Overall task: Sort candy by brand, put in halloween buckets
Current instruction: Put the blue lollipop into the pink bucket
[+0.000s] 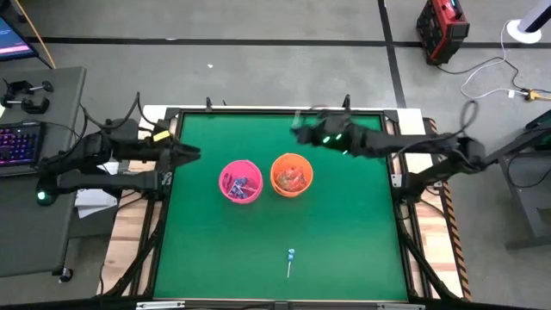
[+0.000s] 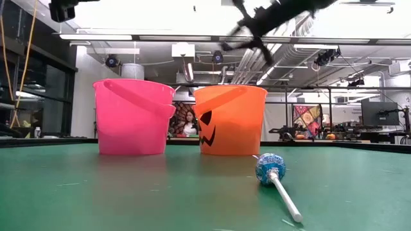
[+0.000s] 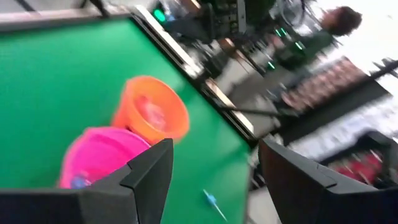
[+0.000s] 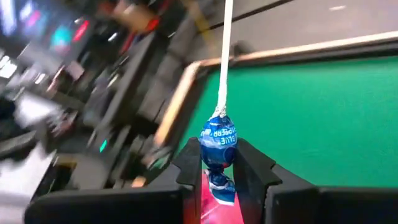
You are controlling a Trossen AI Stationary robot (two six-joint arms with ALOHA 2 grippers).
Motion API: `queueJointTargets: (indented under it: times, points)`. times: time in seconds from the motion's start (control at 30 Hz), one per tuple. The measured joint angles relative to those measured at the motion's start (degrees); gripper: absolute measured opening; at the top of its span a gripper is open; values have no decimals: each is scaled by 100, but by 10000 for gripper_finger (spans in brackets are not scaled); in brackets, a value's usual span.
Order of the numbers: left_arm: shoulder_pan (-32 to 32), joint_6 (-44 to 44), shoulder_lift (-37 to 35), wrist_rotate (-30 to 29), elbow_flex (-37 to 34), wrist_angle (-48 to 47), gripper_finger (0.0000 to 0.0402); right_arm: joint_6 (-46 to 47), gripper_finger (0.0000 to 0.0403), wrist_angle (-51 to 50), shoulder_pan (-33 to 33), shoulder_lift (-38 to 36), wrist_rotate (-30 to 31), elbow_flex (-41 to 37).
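Note:
A pink bucket (image 1: 240, 182) and an orange bucket (image 1: 292, 175) with a dark face mark (image 2: 207, 128) stand side by side mid-table. The pink one holds blue-headed lollipops, the orange one red-wrapped pieces. One blue-headed lollipop (image 1: 291, 258) lies flat on the green mat near the near edge and also shows in the low view (image 2: 271, 170). My right gripper (image 1: 297, 133) is high above the table's far part, beyond the orange bucket, shut on another lollipop (image 4: 218, 140). My left gripper (image 1: 189, 153) is open and empty at the table's left edge. My right gripper pinches the lollipop's blue wrapped head (image 4: 218, 149) between its two fingers. The white stick (image 4: 224, 62) points away past the fingertips. The lollipop is lifted clear of the table.
The green mat (image 1: 344, 232) is bare around the buckets apart from the loose lollipop. A raised frame edges the table (image 1: 275, 110). A keyboard and desk (image 1: 21, 138) stand to the left. A person sits in the room behind (image 2: 190, 122).

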Motion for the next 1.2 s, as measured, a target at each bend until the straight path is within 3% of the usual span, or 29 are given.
queueJointTargets:
  times: [0.13, 0.3, 0.43, 0.6, 0.73, 0.93, 1.07, 1.2]
  points:
    - [-2, 44, 7, 744, 0, 157, 227, -286, 50, 116, 810, 1091, 77, 942]
    - [-2, -2, -11, 1345, 0, 1297, 227, -749, 52, -64, 1314, 2623, -237, 2378]
    - [-4, -1, -54, 1483, 0, 2185, 227, -881, 58, -944, 1357, 3543, -629, 3610]
    - [-4, -2, -63, 1476, 0, 2317, 227, -1302, 93, -2548, 1319, 4279, -885, 4970]
    - [-4, -1, -59, 1460, -2, 2277, 227, -1621, 156, -3404, 1276, 4544, -1244, 5613]
    - [-4, -3, -48, 1278, -2, 2278, 227, -1957, 249, -3702, 1264, 4516, -1174, 5717]
    - [-4, -4, -46, 1153, -4, 2276, 227, -2453, 266, -4284, 1236, 4212, -1023, 5722]
    - [-34, -2, 75, 1059, -18, 2163, 227, -2974, 267, -5524, 1247, 3577, -35, 5724]
